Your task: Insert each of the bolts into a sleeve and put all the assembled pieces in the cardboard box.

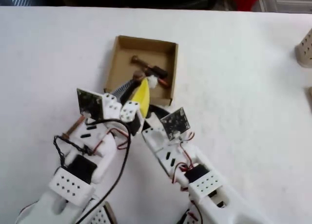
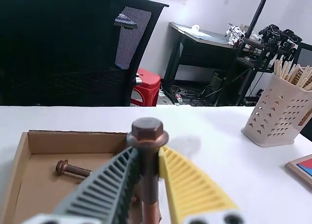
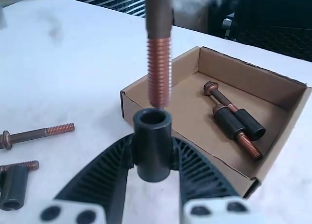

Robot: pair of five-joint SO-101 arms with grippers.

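White table (image 1: 243, 63) before a black chair (image 2: 63, 44); left claw (image 2: 147, 153) pinches bolt (image 2: 147, 134), right claw (image 3: 152, 148) sleeve (image 3: 152, 134).

An office: mesh chair (image 2: 73, 44), cluttered desk (image 2: 204, 39) behind.

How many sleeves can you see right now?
4. One sleeve stands in the right gripper under the held bolt; two lie in the cardboard box; one lies on the table. Others may be hidden.
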